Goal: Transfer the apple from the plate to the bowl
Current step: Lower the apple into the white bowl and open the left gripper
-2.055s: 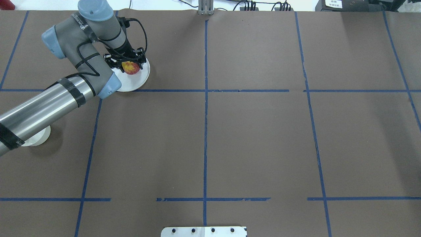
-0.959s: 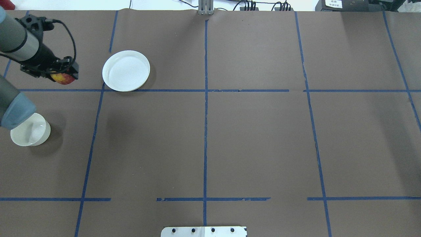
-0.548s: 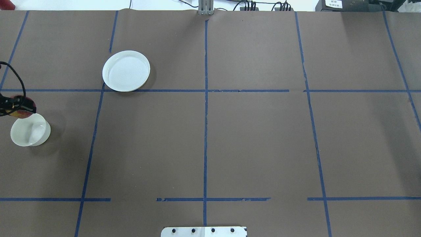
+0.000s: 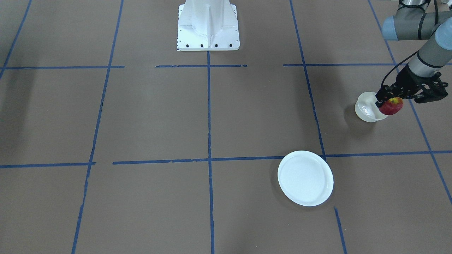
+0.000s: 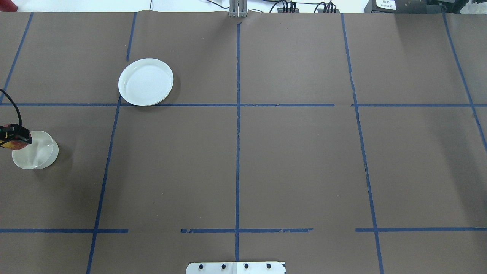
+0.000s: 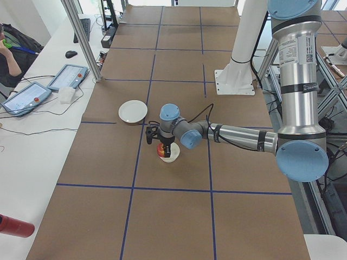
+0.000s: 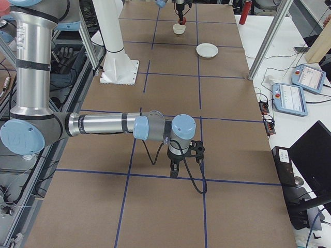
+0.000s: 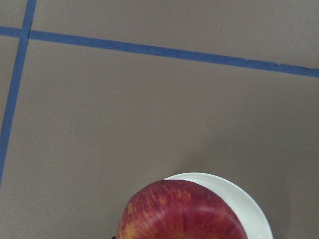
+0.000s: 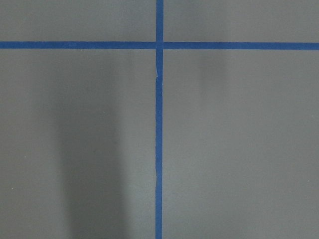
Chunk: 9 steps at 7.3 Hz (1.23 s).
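Note:
My left gripper [image 4: 390, 101] is shut on the small red apple [image 4: 392, 107] and holds it in the air over the edge of the cream bowl [image 4: 366, 110]. In the overhead view the apple [image 5: 11, 145] is at the frame's left edge, over the bowl's [image 5: 37, 151] left rim. The left wrist view shows the apple [image 8: 182, 211] in front of the bowl's rim [image 8: 251, 215]. The white plate [image 4: 305, 178] lies empty further out on the table. My right gripper [image 7: 184, 163] hangs high over the table, far from these things. It is open.
The table is covered in brown paper with blue tape lines. The robot's white base [image 4: 208, 26] stands at the table's middle edge. Tablets and cables [image 6: 32, 92] lie on the side bench beyond the table.
My left gripper has lifted the apple off the plate and carried it left and toward the robot, to the bowl's edge. The plate is now empty.

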{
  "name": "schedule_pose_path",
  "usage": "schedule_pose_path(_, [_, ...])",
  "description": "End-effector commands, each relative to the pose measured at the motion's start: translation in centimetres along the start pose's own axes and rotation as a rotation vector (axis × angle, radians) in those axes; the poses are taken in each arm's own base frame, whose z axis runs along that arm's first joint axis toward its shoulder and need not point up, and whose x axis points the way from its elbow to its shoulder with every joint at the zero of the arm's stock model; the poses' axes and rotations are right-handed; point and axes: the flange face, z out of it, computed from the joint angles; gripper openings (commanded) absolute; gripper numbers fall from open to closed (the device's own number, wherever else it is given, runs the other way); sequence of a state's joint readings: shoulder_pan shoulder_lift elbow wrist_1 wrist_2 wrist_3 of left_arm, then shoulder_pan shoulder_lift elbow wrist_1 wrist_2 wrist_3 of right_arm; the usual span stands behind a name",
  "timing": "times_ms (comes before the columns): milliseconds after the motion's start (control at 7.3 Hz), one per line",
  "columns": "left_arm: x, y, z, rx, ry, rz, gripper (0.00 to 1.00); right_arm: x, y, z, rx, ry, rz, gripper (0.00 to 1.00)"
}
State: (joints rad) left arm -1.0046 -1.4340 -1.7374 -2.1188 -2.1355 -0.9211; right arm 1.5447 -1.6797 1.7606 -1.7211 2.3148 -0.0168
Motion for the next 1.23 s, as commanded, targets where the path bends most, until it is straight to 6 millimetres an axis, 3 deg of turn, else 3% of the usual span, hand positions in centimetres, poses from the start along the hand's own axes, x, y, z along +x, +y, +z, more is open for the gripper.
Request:
schedule_pose_path(0, [0.5, 0.3, 0.3, -0.011, 0.008, -0.001, 0.0, 0.0, 0.0, 0.0, -0.001, 0.0, 0.002, 1.0])
schedule_pose_path(411, [2.0, 1.5, 1.6, -0.043, 0.009, 0.027, 0.0, 0.0, 0.0, 0.0, 0.0, 0.0, 0.001, 1.0])
schedule_pose_path(548, [2.0, 1.5, 1.6, -0.044, 0.01, 0.028, 0.13, 0.0, 0.0, 0.0, 0.0, 0.0, 0.0, 1.0])
schedule_pose_path(685, [2.1, 1.6, 1.5, -0.048, 0.015, 0.029, 0.83, 0.0, 0.0, 0.0, -0.001, 0.0, 0.001, 1.0])
schedule_pose_path(822, [2.1, 1.7, 1.6, -0.055, 0.018, 0.031, 1.0, 0.0, 0.0, -0.1, 0.001, 0.0, 0.001, 1.0])
schedule_pose_path(1096, [2.4, 1.7, 1.2, -0.058, 0.028, 0.033, 1.0, 0.0, 0.0, 0.0, 0.0, 0.0, 0.0, 1.0])
